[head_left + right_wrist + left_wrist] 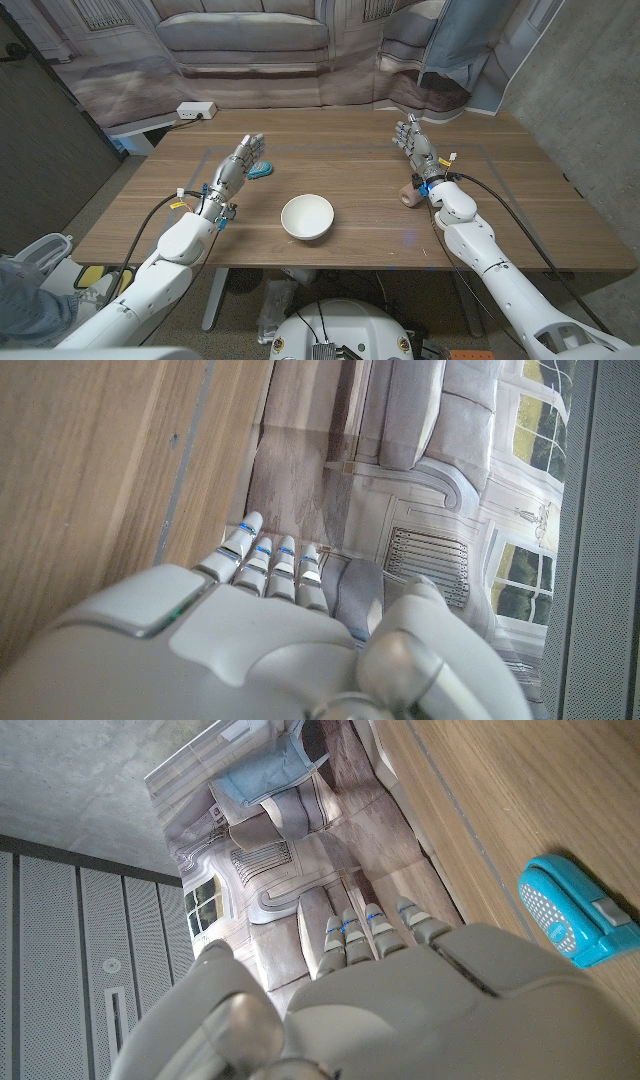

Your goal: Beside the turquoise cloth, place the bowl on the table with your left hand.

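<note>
Bowl (307, 217): near the table's (520, 215) front edge, well apart from the turquoise cloth (261, 169).
Left hand (238, 162): fingers extended, together, empty.
Right hand (416, 143): same.
Risk: your reach could knock the bowl off.

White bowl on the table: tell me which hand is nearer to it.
Left. The left hand is up-left of the bowl, close by, holding nothing. The right hand is farther off, up-right across the table.

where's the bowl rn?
Head view: the white bowl sits upright on the table's near-centre, right of the left hand, held by neither hand; the turquoise item lies behind-left.
</note>
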Tool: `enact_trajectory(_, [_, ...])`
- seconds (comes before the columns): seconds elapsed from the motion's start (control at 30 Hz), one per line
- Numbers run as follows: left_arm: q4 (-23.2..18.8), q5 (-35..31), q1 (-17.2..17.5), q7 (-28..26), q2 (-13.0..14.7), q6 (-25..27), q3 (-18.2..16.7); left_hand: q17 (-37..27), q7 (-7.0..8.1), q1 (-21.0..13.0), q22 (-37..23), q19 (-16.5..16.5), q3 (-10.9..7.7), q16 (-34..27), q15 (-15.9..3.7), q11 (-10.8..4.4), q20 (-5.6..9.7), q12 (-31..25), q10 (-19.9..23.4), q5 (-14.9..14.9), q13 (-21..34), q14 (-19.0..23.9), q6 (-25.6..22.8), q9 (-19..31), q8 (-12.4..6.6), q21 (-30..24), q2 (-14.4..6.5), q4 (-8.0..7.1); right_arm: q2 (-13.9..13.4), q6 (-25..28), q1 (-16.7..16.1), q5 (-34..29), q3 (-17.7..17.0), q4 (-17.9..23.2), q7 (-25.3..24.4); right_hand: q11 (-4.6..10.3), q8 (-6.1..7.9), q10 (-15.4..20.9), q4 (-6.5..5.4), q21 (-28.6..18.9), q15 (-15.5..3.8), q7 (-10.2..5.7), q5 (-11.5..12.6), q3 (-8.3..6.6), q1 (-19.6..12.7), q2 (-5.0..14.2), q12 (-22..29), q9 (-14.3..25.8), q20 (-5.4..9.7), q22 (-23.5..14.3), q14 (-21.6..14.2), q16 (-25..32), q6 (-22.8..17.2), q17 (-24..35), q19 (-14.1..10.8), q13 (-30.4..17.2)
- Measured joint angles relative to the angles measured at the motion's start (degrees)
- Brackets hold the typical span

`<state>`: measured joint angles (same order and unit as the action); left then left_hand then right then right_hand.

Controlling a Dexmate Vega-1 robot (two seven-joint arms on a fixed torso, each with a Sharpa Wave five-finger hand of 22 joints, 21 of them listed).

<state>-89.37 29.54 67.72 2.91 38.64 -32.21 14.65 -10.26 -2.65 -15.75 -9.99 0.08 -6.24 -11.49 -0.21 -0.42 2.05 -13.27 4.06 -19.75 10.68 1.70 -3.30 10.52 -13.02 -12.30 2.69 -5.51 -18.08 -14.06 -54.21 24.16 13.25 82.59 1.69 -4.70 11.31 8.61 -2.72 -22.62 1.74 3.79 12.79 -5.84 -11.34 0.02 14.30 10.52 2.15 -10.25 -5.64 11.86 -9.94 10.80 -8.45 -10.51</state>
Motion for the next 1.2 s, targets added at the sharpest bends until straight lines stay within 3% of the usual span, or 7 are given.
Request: enact_trajectory(1.2, [-2.7, -5.6, 5.6, -2.5, -0.5, -5.7, -1.0, 0.0, -0.01, -1.6, 0.0, 0.3, -0.02, 0.0, -0.12, 0.21, -0.32, 0.0, 0.6, -0.4, 0.0, 0.7, -0.6, 0.0, 0.00, 0.0, -0.5, 0.47, -0.9, 0.8, -1.6, -0.5, 0.4, 3.0, -2.1, -0.43, 0.00, 1.0, 0.17, 0.4, 0.32, 0.20, 0.5, 0.31, 0.0, 0.00, -0.3, 0.0, 0.00, -0.3, -0.3, 0.0, -0.2, 0.0, 0.0, 0.0])
